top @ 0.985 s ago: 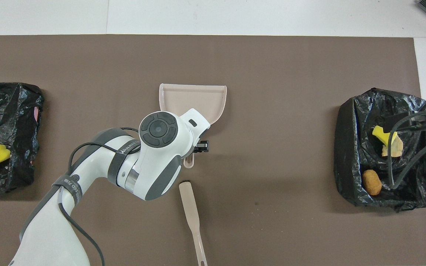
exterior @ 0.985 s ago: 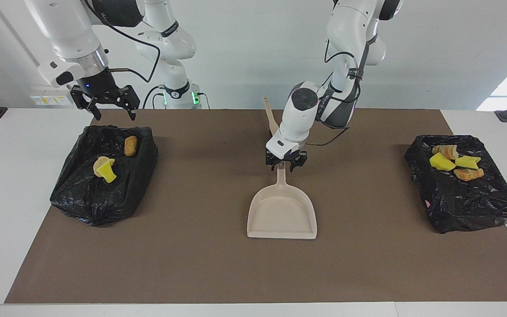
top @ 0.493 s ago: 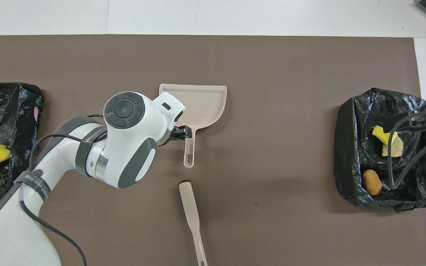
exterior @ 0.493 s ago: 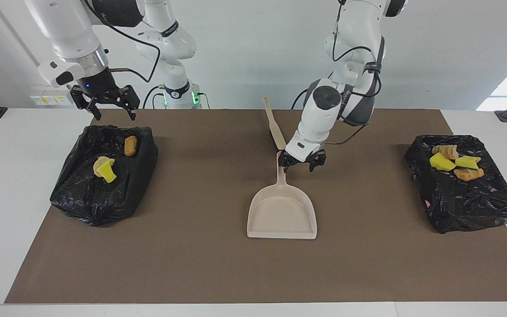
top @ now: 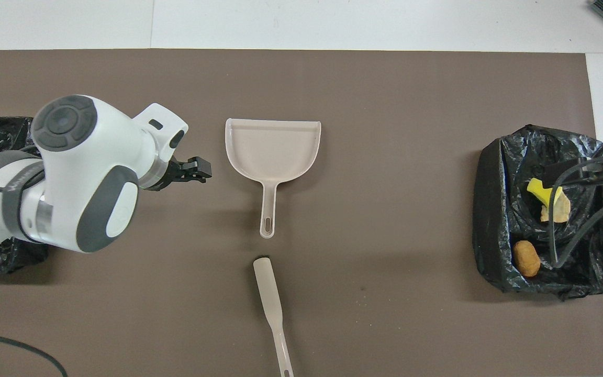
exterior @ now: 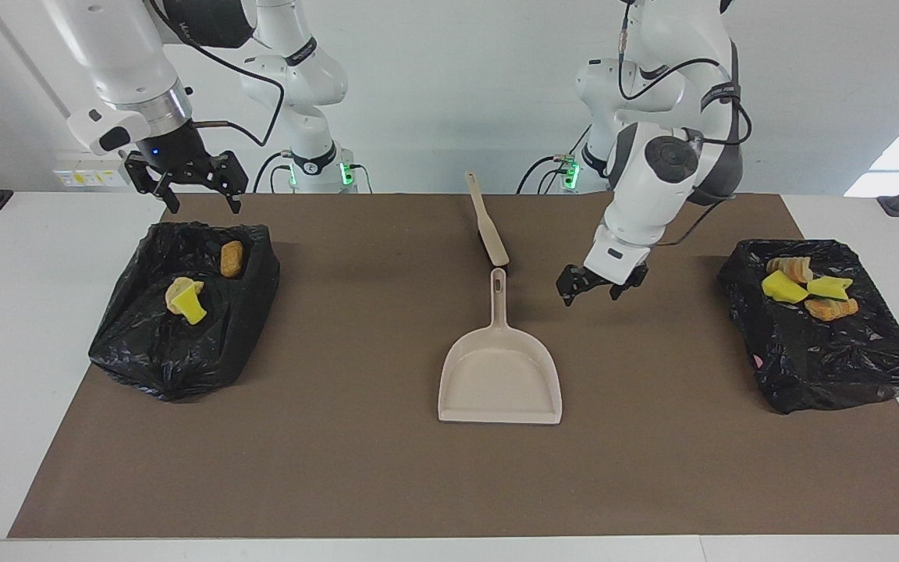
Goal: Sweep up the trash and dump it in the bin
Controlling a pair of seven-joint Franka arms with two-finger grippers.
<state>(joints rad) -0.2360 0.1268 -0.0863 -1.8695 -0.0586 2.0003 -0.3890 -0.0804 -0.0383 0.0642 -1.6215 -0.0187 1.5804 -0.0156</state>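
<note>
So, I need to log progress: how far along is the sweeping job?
Looks finished. All the trash lies on the two black bin bags; none is on the mat. The dustpan and brush lie empty and unheld. The left gripper and right gripper hang open. Nothing left.

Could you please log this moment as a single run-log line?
left hand: open, empty, over mat beside dustpan | right hand: open, waiting over bin | brush: on mat | trash: in bins

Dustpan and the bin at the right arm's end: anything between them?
Nothing. Between the dustpan and that bin lies only bare brown mat, clearest in the overhead view.
</note>
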